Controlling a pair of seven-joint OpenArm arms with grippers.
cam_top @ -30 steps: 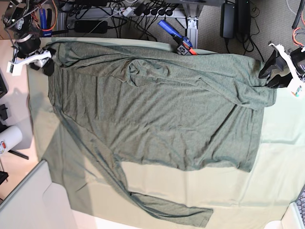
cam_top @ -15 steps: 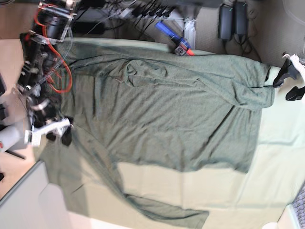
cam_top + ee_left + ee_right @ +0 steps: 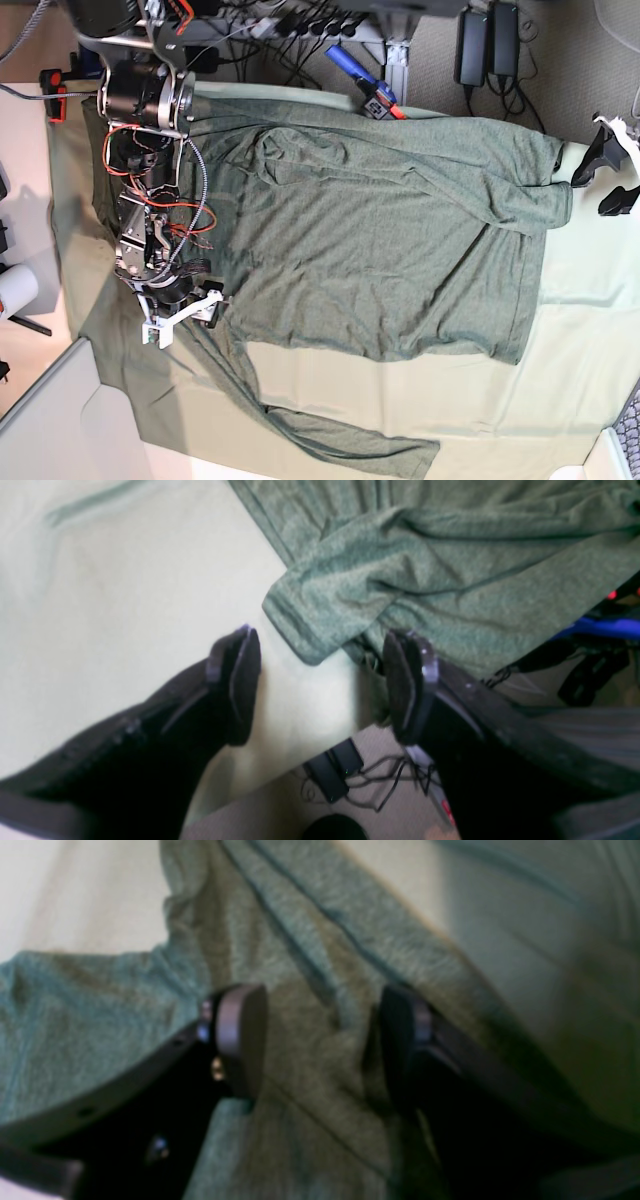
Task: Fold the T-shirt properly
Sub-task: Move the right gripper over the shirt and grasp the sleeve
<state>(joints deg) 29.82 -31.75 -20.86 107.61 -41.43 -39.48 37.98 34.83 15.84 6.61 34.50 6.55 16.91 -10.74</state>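
Observation:
The dark olive T-shirt [image 3: 380, 220] lies spread and wrinkled on the pale mint tablecloth [image 3: 585, 330], one sleeve trailing toward the near edge. My right gripper [image 3: 203, 306] hovers over the shirt's left part. In the right wrist view the right gripper [image 3: 320, 1040] is open, with a ridge of shirt fabric [image 3: 310, 965] lying between its fingers. My left gripper [image 3: 608, 180] stands open just off the shirt's right corner. The left wrist view shows the left gripper [image 3: 322, 680] empty over bare cloth, with the shirt's hemmed corner [image 3: 300, 625] lying just beyond its fingertips.
A blue-handled tool [image 3: 362, 78] lies at the table's far edge. Cables and power adapters [image 3: 332, 772] sit on the floor past that edge. A white roll [image 3: 15, 290] and a grey panel [image 3: 50, 420] stand at the left. The right arm's body and wiring [image 3: 150, 150] reach over the shirt.
My right arm has swung from the shirt's far-left corner down and inward over the shirt. My left gripper has let go of the right corner, opened and drawn back slightly.

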